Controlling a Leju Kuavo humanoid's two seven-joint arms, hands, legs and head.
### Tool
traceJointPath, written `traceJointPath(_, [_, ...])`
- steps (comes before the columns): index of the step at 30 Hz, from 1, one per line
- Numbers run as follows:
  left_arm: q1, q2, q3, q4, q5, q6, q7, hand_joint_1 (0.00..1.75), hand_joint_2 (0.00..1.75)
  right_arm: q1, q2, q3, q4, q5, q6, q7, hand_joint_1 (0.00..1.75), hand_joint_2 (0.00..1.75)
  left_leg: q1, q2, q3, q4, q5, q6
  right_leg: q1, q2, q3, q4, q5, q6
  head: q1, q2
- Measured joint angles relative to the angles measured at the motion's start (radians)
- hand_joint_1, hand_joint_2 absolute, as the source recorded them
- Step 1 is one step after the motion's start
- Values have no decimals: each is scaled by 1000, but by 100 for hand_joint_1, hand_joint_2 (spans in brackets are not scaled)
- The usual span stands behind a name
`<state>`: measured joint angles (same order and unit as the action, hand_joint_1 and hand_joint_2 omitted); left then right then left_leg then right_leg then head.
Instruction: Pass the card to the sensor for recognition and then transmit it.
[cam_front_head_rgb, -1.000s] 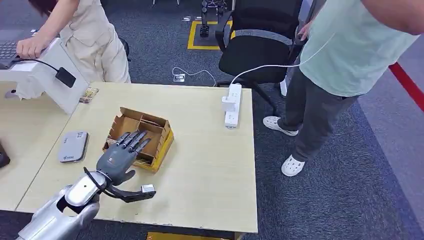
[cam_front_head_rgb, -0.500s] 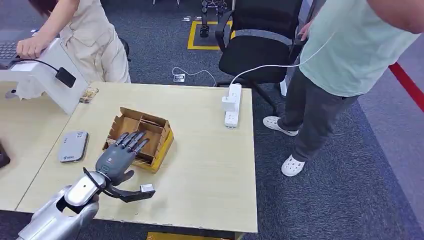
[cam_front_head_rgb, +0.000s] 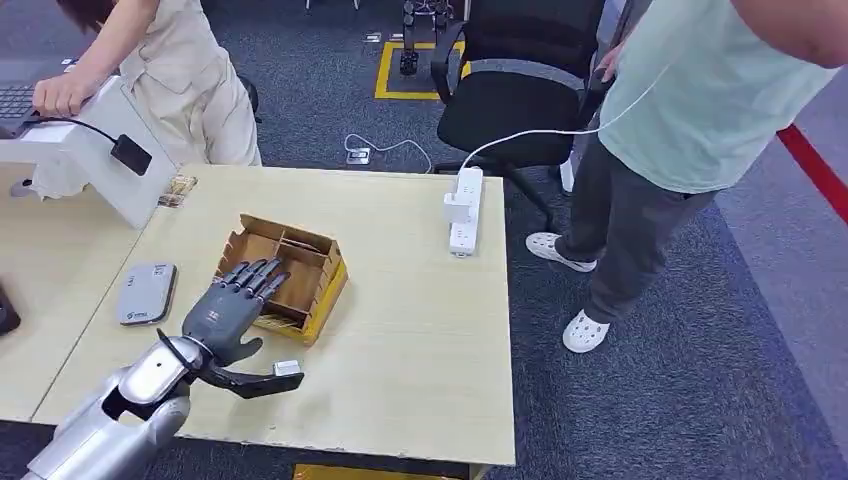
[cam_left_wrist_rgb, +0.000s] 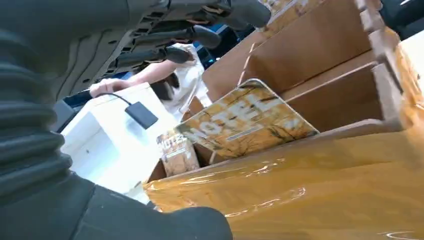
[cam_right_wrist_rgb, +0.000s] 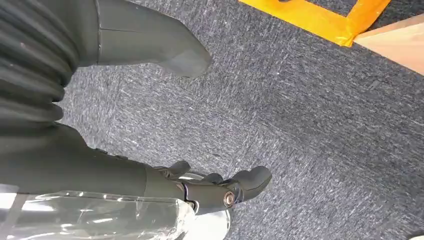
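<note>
- We see our left robot hand poised over the near left part of the cardboard box on the bench, fingers spread and holding nothing.
- From the left wrist view, a yellow card printed "HOTEL" leans tilted inside one compartment of the box; a second similar card stands in a further compartment.
- The grey sensor lies flat on the bench, just left of the box and apart from it.
- Our right robot hand hangs over the dark carpet, fingers apart, empty.
- A white power strip rests near the bench's far right edge.
- One person leans at the far left; another stands to the right, beside a black chair.
</note>
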<state>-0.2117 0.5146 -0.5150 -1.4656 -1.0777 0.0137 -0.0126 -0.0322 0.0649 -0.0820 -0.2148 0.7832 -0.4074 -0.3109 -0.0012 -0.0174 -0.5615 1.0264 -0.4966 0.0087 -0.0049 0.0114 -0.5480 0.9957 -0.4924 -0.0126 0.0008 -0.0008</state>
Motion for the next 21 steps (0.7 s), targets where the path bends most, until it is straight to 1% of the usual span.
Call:
traceJointPath(7, [1, 0, 1, 0, 1, -3, 0, 0, 175, 0, 0, 0, 0, 4, 0, 0, 0, 175, 0, 0, 0, 0, 0, 0, 0, 0, 0, 0, 0, 0, 0, 0])
traceJointPath(10, [0, 1, 2, 0, 18, -11, -18, 0, 175, 0, 0, 0, 0, 8, 0, 0, 0, 175, 0, 0, 0, 0, 0, 0, 0, 0, 0, 0, 0, 0, 0, 0])
traceJointPath(12, [0, 2, 2, -1, 25, -14, -19, 0, 175, 0, 0, 0, 0, 9, 0, 0, 0, 175, 0, 0, 0, 0, 0, 0, 0, 0, 0, 0, 0, 0, 0, 0])
traceJointPath(13, [0, 2, 2, -1, 29, -15, -19, 16, 175, 0, 0, 0, 0, 10, 0, 0, 0, 175, 0, 0, 0, 0, 0, 0, 0, 0, 0, 0, 0, 0, 0, 0])
traceJointPath(14, [0, 5, 2, -1, 33, -18, -23, 58, 175, 0, 0, 0, 0, 10, 0, 0, 0, 175, 0, 0, 0, 0, 0, 0, 0, 0, 0, 0, 0, 0, 0, 0])
traceJointPath(16, [0, 13, 2, -1, 55, -39, -40, 58, 175, 0, 0, 0, 0, 11, 0, 0, 0, 175, 1, 0, 0, 0, 0, 0, 0, 0, 0, 0, 0, 0, 0, 0])
traceJointPath(17, [-1, 17, 2, -1, 68, -49, -46, 166, 175, 0, 0, 0, 0, 13, 0, 0, 0, 175, 1, 0, 0, 0, 0, 0, 0, 0, 0, 0, 0, 0, 0, 0])
traceJointPath(18, [-2, 23, 2, -1, 79, -58, -53, 173, 175, 0, 0, 0, 0, 13, 0, 1, 0, 175, 1, 0, 0, 0, 0, 0, 0, 0, 0, 0, 0, 0, 0, 0])
traceJointPath(20, [-3, 31, 2, -1, 90, -66, -54, 175, 175, 0, 0, -1, 0, 13, 0, 3, 0, 175, 1, 0, 0, 0, 0, 0, 0, 0, 0, 0, 0, 0, 0, 0])
traceJointPath(21, [-4, 34, 2, -1, 95, -69, -57, 150, 175, 0, 0, -1, 0, 14, 0, 3, 0, 175, 1, 0, 0, 0, 0, 0, 0, 0, 0, 0, 0, 0, 0, 0])
